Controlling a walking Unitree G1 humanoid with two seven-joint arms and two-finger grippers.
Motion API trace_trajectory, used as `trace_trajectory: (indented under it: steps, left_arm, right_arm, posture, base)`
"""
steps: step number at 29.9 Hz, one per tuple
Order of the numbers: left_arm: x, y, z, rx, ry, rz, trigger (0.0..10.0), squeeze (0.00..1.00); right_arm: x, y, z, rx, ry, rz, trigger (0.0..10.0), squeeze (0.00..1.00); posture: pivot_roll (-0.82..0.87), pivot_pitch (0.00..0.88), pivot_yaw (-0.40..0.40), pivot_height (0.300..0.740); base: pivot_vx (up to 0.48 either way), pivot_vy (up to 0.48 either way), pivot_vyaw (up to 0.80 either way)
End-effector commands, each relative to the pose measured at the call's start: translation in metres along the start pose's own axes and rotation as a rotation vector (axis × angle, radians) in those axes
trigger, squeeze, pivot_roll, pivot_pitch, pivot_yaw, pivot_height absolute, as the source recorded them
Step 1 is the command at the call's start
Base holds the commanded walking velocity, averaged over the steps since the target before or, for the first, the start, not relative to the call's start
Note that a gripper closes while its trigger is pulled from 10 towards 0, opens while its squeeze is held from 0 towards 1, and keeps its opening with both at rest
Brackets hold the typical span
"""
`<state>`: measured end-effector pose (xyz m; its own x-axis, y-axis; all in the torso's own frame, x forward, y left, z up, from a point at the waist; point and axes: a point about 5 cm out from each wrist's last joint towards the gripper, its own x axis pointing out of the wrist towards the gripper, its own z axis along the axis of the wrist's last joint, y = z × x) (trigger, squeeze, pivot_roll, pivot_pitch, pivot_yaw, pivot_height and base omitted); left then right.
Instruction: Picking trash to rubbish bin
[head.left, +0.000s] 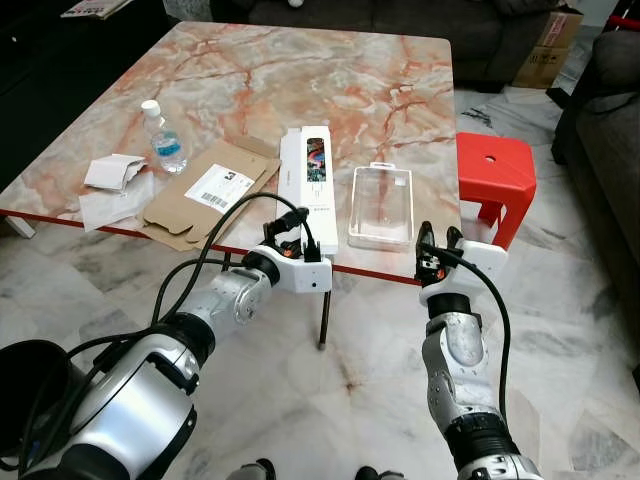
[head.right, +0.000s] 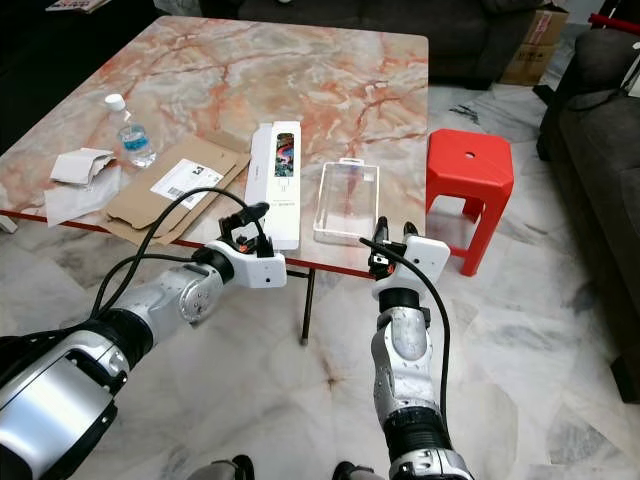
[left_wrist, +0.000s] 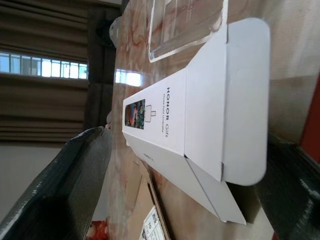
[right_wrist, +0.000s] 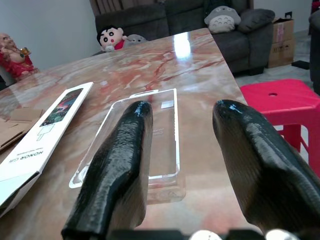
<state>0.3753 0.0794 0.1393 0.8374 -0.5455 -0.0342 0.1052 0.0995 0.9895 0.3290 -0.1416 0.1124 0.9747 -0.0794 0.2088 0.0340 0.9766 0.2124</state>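
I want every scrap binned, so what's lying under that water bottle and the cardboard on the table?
The water bottle stands on bare marble table. The cardboard lies flat beside crumpled paper; whatever is beneath the cardboard is hidden.

Head stereo pair looks down over marble table; each wrist cam skims its near edge, both catching white box.
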Motion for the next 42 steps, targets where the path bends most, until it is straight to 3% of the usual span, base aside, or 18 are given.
trace_trajectory:
  steps: [1, 13, 27, 28, 29, 42]
  left_arm:
    - [0.002, -0.004, 0.001, 0.008, 0.021, -0.011, 10.0, 0.00]
    - [0.011, -0.009, 0.018, -0.007, -0.004, -0.017, 10.0, 0.00]
    - [0.016, -0.005, 0.011, 0.090, 0.111, -0.017, 10.0, 0.00]
    - [0.016, -0.005, 0.011, 0.088, 0.111, -0.021, 2.8, 0.00]
    - [0.015, -0.006, 0.011, 0.083, 0.106, -0.025, 0.0, 0.00]
    - [0.015, -0.010, 0.020, 0.029, 0.065, 0.010, 0.0, 0.00]
  right_arm:
    - [-0.001, 0.001, -0.002, 0.006, 0.008, 0.000, 10.0, 0.00]
    - [-0.001, 0.000, -0.001, 0.004, 0.007, -0.004, 10.0, 0.00]
    - [-0.004, -0.003, -0.002, 0.003, 0.003, -0.015, 10.0, 0.00]
    - [-0.005, -0.003, -0.002, 0.003, 0.004, -0.015, 10.0, 0.00]
    - [-0.005, -0.003, -0.002, 0.003, 0.005, -0.015, 10.0, 0.00]
    - [-0.006, -0.001, -0.003, 0.004, 0.006, -0.013, 10.0, 0.00]
  posture:
    - [0.11, 0.151, 0.002, 0.740]
    - [0.10, 0.150, 0.005, 0.740]
    - [0.08, 0.150, 0.013, 0.740]
    - [0.08, 0.150, 0.013, 0.740]
    - [0.08, 0.148, 0.015, 0.740]
    - [0.07, 0.128, 0.019, 0.740]
  base:
    - [0.000, 0.000, 0.00]
    - [0.000, 0.000, 0.00]
    - [0.000, 0.000, 0.00]
    - [0.000, 0.000, 0.00]
    - [0.000, 0.000, 0.00]
    - [0.000, 0.000, 0.00]
